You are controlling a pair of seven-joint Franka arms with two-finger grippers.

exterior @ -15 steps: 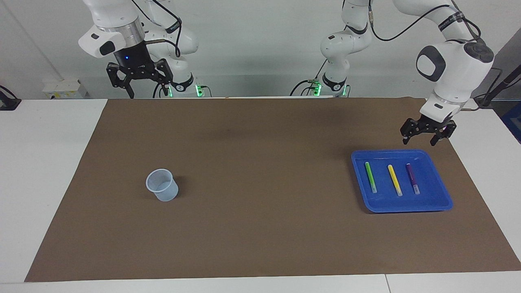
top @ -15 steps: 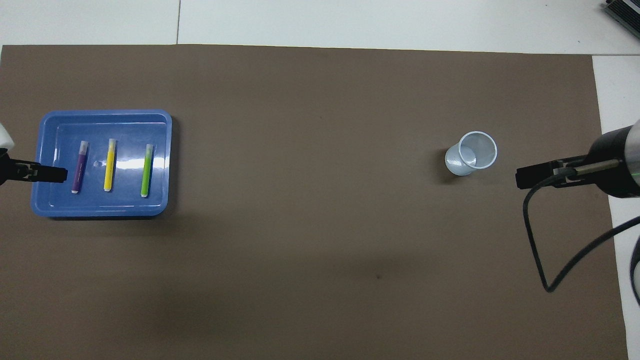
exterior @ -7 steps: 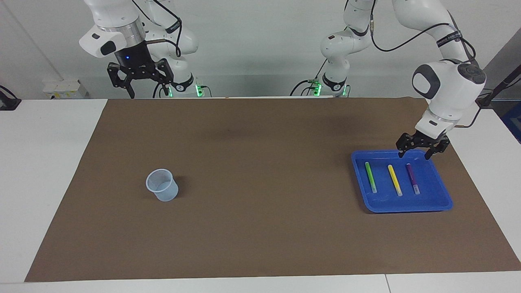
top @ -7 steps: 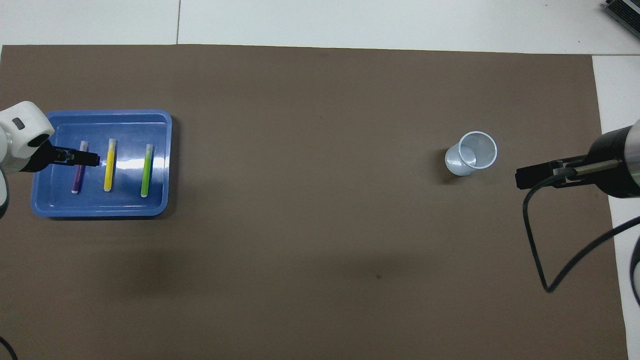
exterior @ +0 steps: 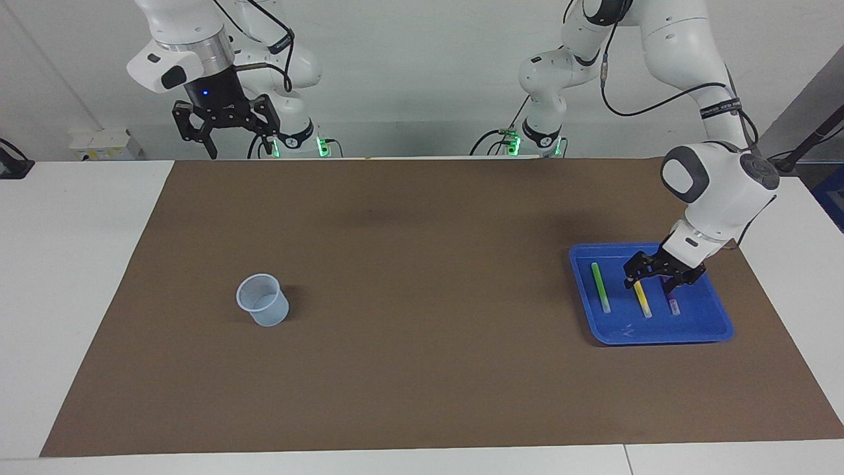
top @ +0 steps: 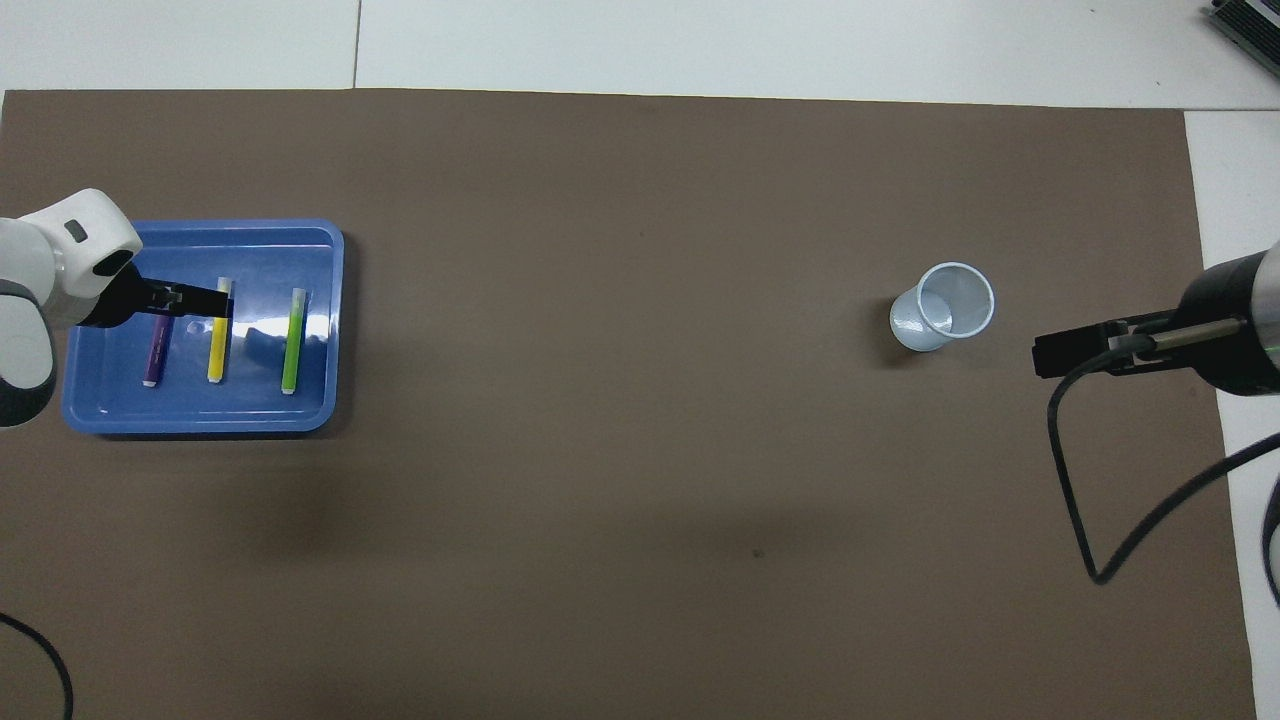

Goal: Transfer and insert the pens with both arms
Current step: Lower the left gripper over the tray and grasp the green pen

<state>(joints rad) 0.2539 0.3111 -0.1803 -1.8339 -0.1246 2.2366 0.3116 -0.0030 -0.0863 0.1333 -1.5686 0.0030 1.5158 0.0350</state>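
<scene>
The left gripper point(exterior: 653, 280) hung above the blue tray point(exterior: 715, 324), fingers spread wide and empty, the yellow pen point(exterior: 642, 300) lying between them, probably lined up for a pinch. The purple pen point(exterior: 672, 304) lay beneath one finger, the green pen point(exterior: 600, 287) outside the other. The right gripper point(exterior: 227, 128) waited, also spread, high near its base, well apart from the cup point(exterior: 264, 300), presumably for a handover.

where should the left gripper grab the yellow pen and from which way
Grip the yellow pen around mid-barrel, coming straight down from above. It lies flat in the blue tray, with the green pen and purple pen lying apart on either side, so the open left gripper should span its width.
</scene>
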